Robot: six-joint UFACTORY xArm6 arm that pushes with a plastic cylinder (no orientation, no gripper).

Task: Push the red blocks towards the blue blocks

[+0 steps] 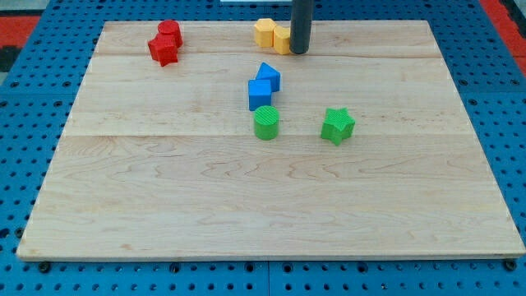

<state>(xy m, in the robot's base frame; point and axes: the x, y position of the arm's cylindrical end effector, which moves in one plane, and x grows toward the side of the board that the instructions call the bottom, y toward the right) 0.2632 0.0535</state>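
Two red blocks sit touching near the view's top left: a red cylinder and a red star just below it. Two blue blocks sit touching near the middle: a blue wedge-like block and a blue cube just below it. My tip is at the view's top centre, against the right side of the yellow blocks, far to the right of the red blocks and above the blue ones.
Two yellow blocks sit together at the top centre, left of the rod. A green cylinder stands just below the blue cube. A green star lies to its right. The wooden board lies on a blue pegboard.
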